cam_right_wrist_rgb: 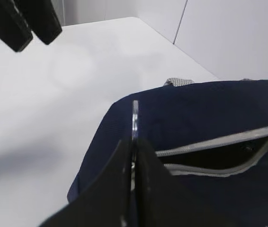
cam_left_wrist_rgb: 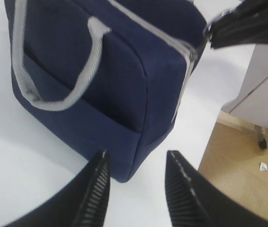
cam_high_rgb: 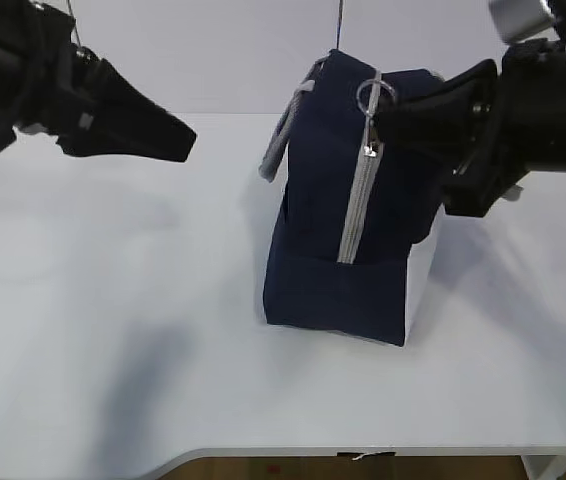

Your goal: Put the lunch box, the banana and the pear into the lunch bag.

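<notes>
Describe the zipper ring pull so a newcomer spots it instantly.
Find the navy lunch bag standing on the white table. Follow its grey zipper up to the top, where the right gripper pinches it: the ring pull, the only metal loop.

No readable text anywhere. No label, brand or number legible on lunch bag (cam_high_rgb: 338, 250). Nothing printed on table (cam_high_rgb: 113, 330). No markings legible on either arm.

- Lunch bag (cam_high_rgb: 348, 210) stands centre frame on table (cam_high_rgb: 113, 300).
- Left gripper (cam_high_rgb: 178, 135) upper left, apart from bag.
- Right gripper (cam_high_rgb: 388, 115) upper right, at ring pull (cam_high_rgb: 371, 96), prob. pinching it.
</notes>
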Motion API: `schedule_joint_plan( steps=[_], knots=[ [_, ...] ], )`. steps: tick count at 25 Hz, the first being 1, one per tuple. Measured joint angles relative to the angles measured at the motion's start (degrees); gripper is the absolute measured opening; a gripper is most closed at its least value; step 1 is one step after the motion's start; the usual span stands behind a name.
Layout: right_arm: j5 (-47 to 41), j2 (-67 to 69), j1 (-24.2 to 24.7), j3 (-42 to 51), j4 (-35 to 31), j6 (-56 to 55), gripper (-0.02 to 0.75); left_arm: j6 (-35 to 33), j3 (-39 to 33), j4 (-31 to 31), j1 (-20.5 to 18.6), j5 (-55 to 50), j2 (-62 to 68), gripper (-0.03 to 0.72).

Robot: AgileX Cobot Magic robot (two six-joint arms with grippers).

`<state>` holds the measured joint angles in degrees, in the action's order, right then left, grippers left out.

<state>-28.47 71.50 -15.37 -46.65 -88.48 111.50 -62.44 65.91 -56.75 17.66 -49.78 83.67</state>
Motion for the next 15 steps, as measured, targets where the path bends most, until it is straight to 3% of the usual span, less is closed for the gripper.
schedule_joint_plan(
  steps=[5, 15],
  knots=[
    [0.08, 0.00, 0.00, -2.01, 0.20, 0.00, 0.006, -3.59, -2.88, -2.95, 0.00, 0.91, 0.12, 0.342],
    [0.08, 0.00, 0.00, -2.51, 0.73, -1.19, 0.006, -15.35, -7.73, -16.83, 0.00, 3.51, 5.35, 0.400]
  ],
)
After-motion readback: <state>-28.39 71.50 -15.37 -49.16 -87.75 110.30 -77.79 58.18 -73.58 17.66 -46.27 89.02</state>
